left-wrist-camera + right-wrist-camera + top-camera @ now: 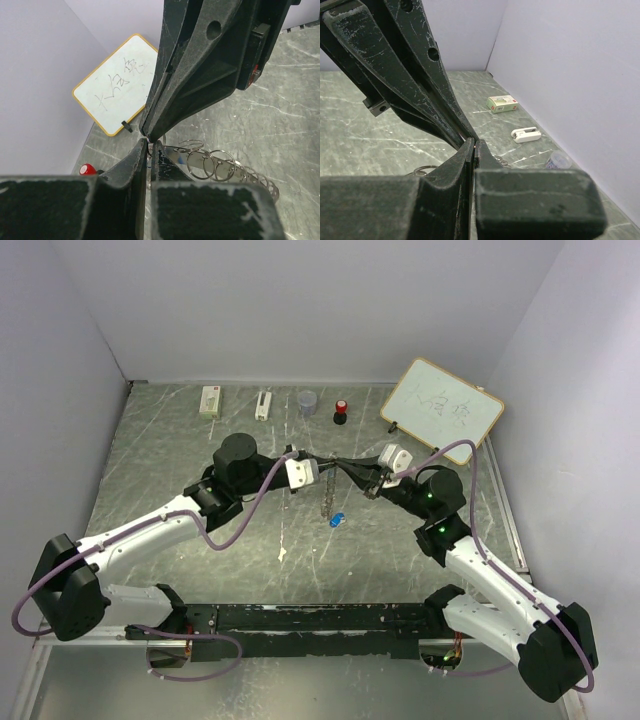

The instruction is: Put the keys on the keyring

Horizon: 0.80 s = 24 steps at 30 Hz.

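The left gripper (151, 145) is pinched nearly closed, apparently on the end wire of the keyring (215, 165), whose linked loops trail away over the table (180, 440). The right gripper (475, 142) is clenched, its tips meeting the left's; whether it holds anything cannot be told. One key (336, 520) lies on the table just beside the loops; the other is not visible. The step looks like securing the ring. The left should hold one loop firmly with its split end exposed, freeing the right to fetch the key.
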Motion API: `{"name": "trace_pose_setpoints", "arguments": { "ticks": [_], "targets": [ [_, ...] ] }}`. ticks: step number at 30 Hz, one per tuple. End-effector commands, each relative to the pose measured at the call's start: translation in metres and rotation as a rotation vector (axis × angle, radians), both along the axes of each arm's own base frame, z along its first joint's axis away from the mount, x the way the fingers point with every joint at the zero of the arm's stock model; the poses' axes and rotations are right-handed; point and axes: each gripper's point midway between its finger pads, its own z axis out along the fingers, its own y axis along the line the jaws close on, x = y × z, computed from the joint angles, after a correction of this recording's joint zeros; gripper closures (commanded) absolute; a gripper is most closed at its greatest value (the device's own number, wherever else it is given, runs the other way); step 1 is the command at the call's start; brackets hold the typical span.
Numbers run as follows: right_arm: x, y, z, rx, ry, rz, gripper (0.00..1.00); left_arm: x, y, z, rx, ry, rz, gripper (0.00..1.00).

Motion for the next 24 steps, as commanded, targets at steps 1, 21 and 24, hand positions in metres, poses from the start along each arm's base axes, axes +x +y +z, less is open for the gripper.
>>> {"name": "trace_pose_setpoints", "arguments": {
  "ticks": [1, 21, 24],
  "targets": [
    [-0.008, 0.000, 0.035, 0.045, -0.089, 0.020, 1.00, 0.011, -0.001, 0.018, -0.037, -0.020, 0.041, 0.93],
    [0.021, -0.025, 0.027, 0.132, 0.071, -0.193, 0.46, 0.072, 0.034, 0.052, -0.301, 0.184, 0.473, 0.93],
    [0.026, -0.019, 0.017, 0.121, 0.129, -0.182, 0.46, 0.074, 0.030, 0.054, -0.309, 0.206, 0.470, 0.93]
  ]
}}
